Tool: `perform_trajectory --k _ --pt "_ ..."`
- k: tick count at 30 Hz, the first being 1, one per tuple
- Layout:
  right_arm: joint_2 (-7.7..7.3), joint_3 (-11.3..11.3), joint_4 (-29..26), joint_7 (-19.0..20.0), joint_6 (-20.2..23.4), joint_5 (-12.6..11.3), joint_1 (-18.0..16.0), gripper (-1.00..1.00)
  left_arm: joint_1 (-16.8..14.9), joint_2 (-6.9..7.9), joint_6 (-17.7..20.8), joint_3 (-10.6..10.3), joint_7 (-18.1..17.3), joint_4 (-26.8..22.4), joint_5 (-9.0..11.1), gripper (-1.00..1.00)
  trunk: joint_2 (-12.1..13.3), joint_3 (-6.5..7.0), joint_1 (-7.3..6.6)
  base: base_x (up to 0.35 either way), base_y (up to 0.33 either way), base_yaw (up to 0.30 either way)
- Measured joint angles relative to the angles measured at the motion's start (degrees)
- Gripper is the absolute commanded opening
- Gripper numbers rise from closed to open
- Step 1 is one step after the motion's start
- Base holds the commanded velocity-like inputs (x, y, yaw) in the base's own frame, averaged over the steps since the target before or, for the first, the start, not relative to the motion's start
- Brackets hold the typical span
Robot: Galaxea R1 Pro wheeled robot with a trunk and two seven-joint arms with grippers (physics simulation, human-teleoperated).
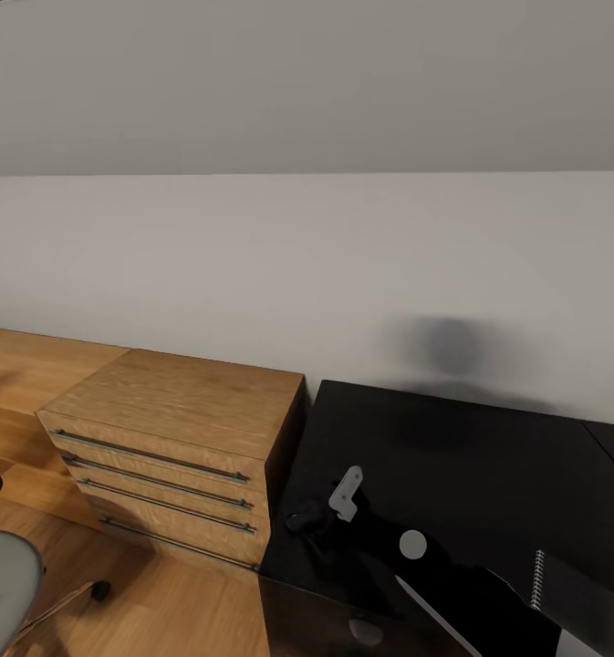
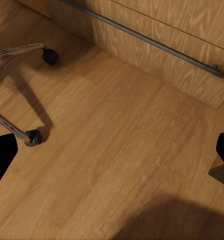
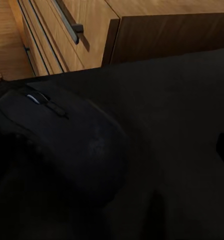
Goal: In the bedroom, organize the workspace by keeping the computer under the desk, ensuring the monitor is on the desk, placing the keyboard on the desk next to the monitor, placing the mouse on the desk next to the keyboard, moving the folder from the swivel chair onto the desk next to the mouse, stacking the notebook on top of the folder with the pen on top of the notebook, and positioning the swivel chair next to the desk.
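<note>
Mouse [image 3: 59, 145] sits on the black worktop [image 1: 489, 456] near its left end, right hand [image 1: 320, 511] at it, grip unclear. Light, slick, rigid; pinch its sides.

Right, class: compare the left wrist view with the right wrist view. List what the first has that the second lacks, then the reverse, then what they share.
Left wrist view, absent from the right wrist one: the swivel chair, seen as metal base legs with black casters, and the open left tool above the floor. Right wrist view, absent from the left wrist one: the dark mouse, close up against the black desk. Shared: the light wooden drawer chest with bar handles, and the wooden floor.
</note>
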Motion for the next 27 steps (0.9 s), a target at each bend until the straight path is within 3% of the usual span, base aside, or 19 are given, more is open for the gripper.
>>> perform_trajectory --k 6,12,27 --pt "0.20 0.3 0.0 0.0 0.0 -0.1 0.0 1.00 0.0 -0.03 0.0 0.0 0.0 0.0 0.0 1.00 0.0 0.00 0.00 0.000 0.000 0.000" --pt "0.32 2.8 -0.1 0.0 0.0 -0.1 0.0 1.00 0.0 -0.01 0.0 0.0 0.0 0.0 0.0 1.00 0.0 0.00 0.00 0.000 0.000 0.000" --pt "0.18 2.8 -0.2 0.0 0.0 -0.1 0.0 1.00 0.0 0.00 0.0 0.0 0.0 0.0 0.0 1.00 0.0 0.00 0.00 0.012 0.013 0.000"
